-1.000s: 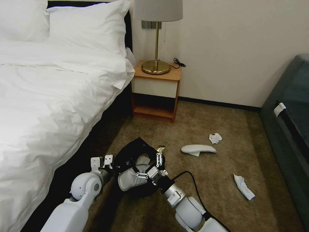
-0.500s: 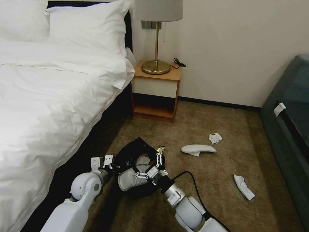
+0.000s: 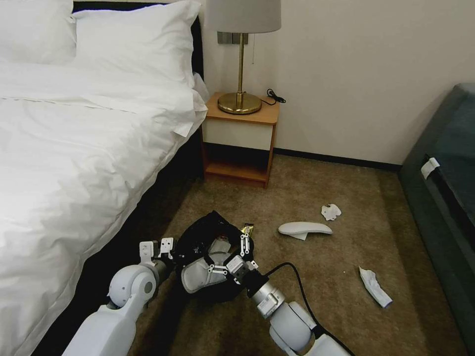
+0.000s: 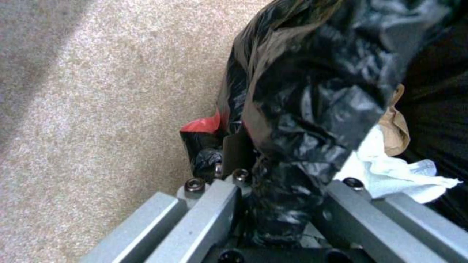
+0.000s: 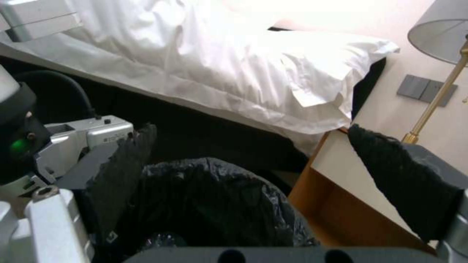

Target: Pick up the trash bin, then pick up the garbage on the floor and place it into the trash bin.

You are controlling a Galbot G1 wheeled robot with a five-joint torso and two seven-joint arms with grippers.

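- One trash bin (image 3: 208,237) with a black liner, clamped at its rim between the left gripper's (image 3: 161,248) fingers (image 4: 204,204).
- Two grippers; the right gripper (image 3: 232,259) has its fingers (image 5: 122,164) spread wide over the bin mouth.
- Two white slippers: one slipper in the bin (image 3: 198,277) just beside the right fingers, one slipper on the carpet (image 3: 304,228) well apart from them.
- Two crumpled tissues on the carpet: the small tissue (image 3: 331,211), the long tissue (image 3: 375,287).
- One gold wrapper (image 3: 247,229) near the right fingertips.
- One lamp (image 3: 241,54).
- Two pillows (image 3: 133,39).

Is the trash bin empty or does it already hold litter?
Not empty: the trash bin holds a white slipper, and white tissue and brown paper lie inside the liner.
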